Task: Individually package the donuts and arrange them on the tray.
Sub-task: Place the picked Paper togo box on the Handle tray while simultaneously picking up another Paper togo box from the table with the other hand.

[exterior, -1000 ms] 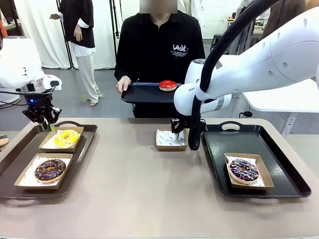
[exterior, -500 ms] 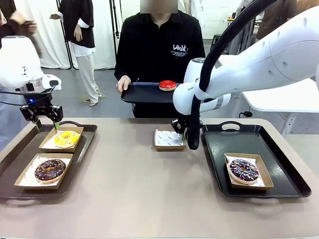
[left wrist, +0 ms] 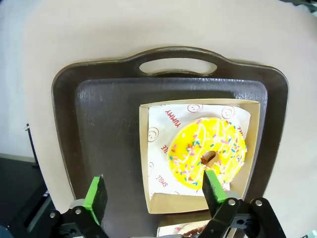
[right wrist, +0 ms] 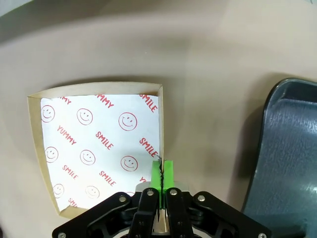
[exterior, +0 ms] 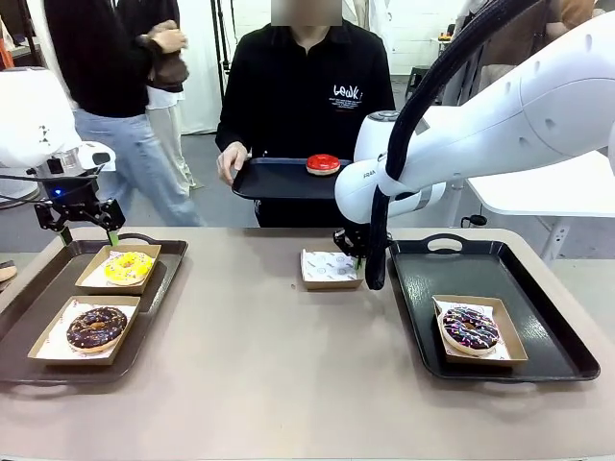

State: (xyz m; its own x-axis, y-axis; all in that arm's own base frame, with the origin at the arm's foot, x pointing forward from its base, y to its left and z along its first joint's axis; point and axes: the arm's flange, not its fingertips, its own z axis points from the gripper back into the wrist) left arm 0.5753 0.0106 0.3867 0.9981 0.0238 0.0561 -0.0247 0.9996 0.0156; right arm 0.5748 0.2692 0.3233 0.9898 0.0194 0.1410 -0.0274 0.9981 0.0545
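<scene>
On the tan surface (exterior: 250, 365), the left hand (exterior: 85, 233) hangs with its 2 green-padded fingers spread wide above the far end of a dark rectangular plastic tray (exterior: 24, 322) at 9 o'clock. In the left wrist view that hand (left wrist: 153, 194) straddles the left wall of a shallow brown cardboard box lined with smiley-printed paper (left wrist: 156, 129), which carries the yellow-iced ring donut with coloured sprinkles (left wrist: 208, 151); the pads touch neither. On the same tray, nearer the robot, a 2nd such box holds the chocolate-glazed ring donut (exterior: 96, 327). The right hand (exterior: 356, 257) reaches down near the middle of the surface with its fingers pressed together, pinching the right wall of an empty paper-lined cardboard box (exterior: 327, 270); the right wrist view shows the green pads (right wrist: 162, 173) closed on that box edge (right wrist: 159, 124). Just beside it at 3 o'clock lies a 2nd dark tray (exterior: 557, 317), bearing a box with the dark ring donut with coloured sprinkles (exterior: 470, 328). At 12 o'clock, a person in a black top (exterior: 306, 91) holds a 3rd dark tray (exterior: 274, 180) above the far edge, and the red-iced ring donut (exterior: 323, 164) sits on it.
</scene>
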